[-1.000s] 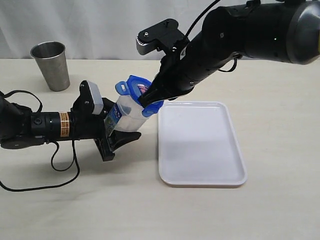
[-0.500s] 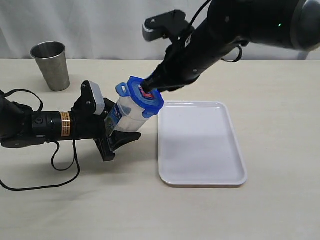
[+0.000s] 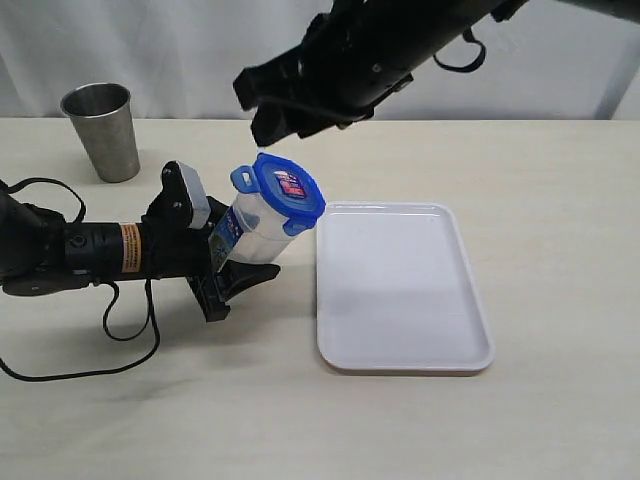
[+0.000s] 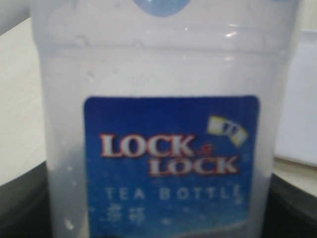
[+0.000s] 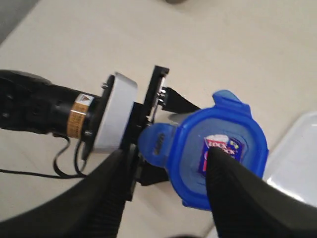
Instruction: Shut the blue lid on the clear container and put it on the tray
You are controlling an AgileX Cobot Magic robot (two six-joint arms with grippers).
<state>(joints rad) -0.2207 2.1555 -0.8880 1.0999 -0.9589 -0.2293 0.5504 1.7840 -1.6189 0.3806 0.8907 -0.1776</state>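
The clear container (image 3: 252,230) is held tilted above the table, with my left gripper (image 3: 232,255) shut on its lower body. Its blue label (image 4: 171,158) fills the left wrist view, dark jaws at both lower corners. The blue lid (image 3: 288,190) sits on the container's mouth, sticker up, with one flap (image 3: 243,178) sticking out sideways. My right gripper (image 3: 265,105) hangs open above and left of the lid, touching nothing. In the right wrist view its fingers (image 5: 233,188) frame the lid (image 5: 223,163). The white tray (image 3: 400,290) lies flat to the right of the container.
A steel cup (image 3: 100,130) stands at the back left. The left arm's black cable (image 3: 130,330) loops over the table near the front left. The tray's corner (image 5: 297,148) shows beside the lid in the right wrist view.
My right gripper has let go of the lid and risen up and to the left. The lid stays on the container, which the left gripper holds still.
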